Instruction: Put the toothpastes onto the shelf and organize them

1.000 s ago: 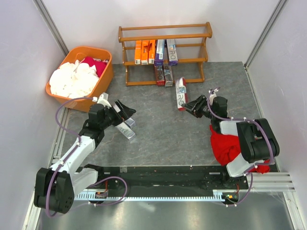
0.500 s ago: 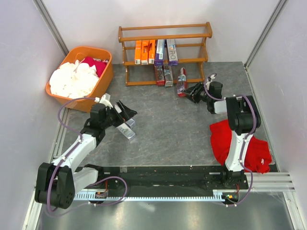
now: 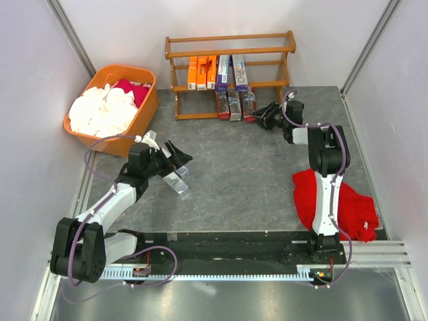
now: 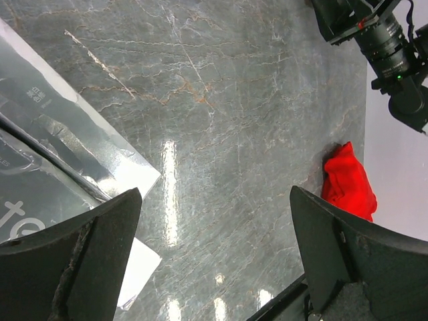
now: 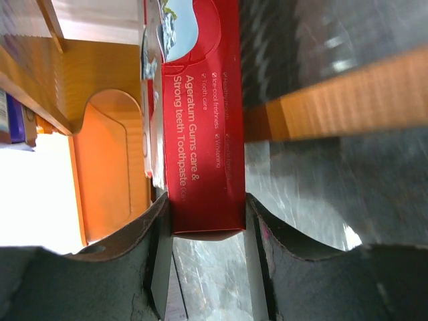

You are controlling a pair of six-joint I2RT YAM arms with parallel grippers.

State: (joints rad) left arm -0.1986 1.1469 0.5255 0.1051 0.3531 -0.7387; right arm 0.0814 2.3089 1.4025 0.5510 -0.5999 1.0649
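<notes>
Red carton [image 5: 200, 134]: the right gripper [image 3: 266, 119] holds it tight by the near end, one finger on each side. Its far end is already in the bottom tier of the shelf [image 3: 231, 50], just beside two other cartons [image 3: 222, 105] standing there.
Middle tier: orange cartons [image 3: 202, 72] and purple-and-white cartons [image 3: 231, 70], side by side.
Left gripper [image 3: 175, 160]: fingers wide apart, nothing between them, over one end of a silver-grey carton [image 3: 176, 184] lying on the grey table [image 3: 227, 167]. I cannot tell if it touches.
Orange tub [image 3: 148, 110]: left of the shelf, full of white and red cloths.
Red cloth [image 3: 331, 204]: on the table, near the right arm's base.
</notes>
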